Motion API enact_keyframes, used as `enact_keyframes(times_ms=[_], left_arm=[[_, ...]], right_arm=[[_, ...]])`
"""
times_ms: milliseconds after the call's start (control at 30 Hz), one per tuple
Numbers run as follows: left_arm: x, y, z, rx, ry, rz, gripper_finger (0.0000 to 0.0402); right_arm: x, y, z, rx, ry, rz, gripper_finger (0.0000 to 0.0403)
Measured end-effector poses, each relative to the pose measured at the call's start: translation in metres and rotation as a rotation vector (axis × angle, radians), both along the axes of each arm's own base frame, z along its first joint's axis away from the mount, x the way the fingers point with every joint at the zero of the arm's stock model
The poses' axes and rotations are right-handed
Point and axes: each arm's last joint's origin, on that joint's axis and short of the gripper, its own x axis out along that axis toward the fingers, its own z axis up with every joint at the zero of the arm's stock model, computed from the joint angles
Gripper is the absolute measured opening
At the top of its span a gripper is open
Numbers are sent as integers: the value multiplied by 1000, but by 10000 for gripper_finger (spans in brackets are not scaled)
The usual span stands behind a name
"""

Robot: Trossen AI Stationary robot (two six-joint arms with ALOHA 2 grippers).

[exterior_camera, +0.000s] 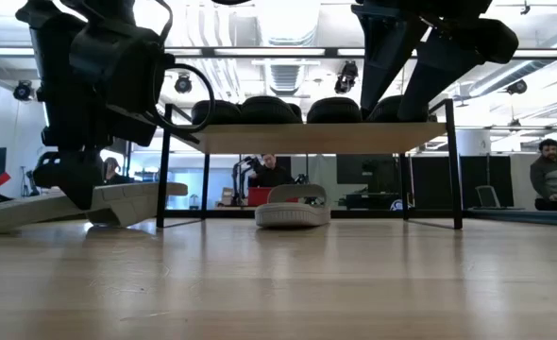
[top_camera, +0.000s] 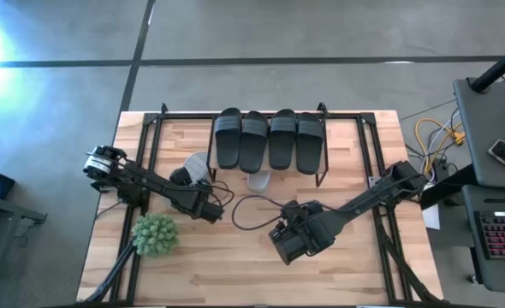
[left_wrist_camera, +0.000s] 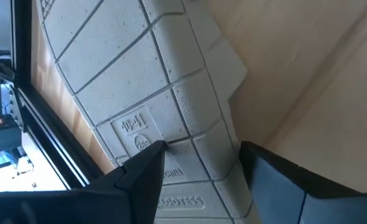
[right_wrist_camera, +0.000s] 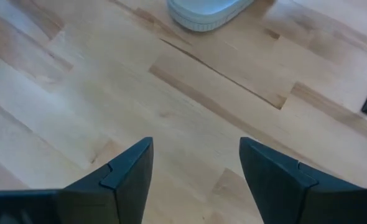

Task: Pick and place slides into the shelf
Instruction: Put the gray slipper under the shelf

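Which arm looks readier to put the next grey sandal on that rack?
Left, probably. The left gripper already has a grey slide between its fingers, sole showing, beside the shelf. The right gripper is open over bare table, with the other grey slide ahead of it.

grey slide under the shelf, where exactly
In the high view, the grey slide pokes out from under the shelf, near its middle, on the table just beyond the right tool.

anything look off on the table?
One grey slide is sole-up in the left gripper. The other grey slide lies half under the shelf. Four black slides sit neatly on top.
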Motion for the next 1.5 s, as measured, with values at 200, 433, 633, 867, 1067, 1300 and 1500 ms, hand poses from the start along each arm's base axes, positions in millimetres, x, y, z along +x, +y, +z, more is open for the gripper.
enact_keyframes(times_ms=[200,433,633,867,1067,1300,1500], left_arm=[[-1,1,-1,27,23,-7,197],[-15,7,9,124,130,-32,164],[-22,11,14,137,134,-36,90],[-31,17,28,159,125,-35,6],[-42,30,49,154,78,-29,1],[-54,38,72,103,-40,3,0],[-51,36,79,7,-98,8,39]], right_arm=[[0,0,0,17,11,2,231],[0,0,-1,16,13,4,231],[0,0,-2,14,16,4,231],[-1,0,-2,14,16,4,231],[-1,0,-2,13,17,4,231],[-1,0,-2,12,18,4,231],[-1,-1,-5,5,21,1,231]])
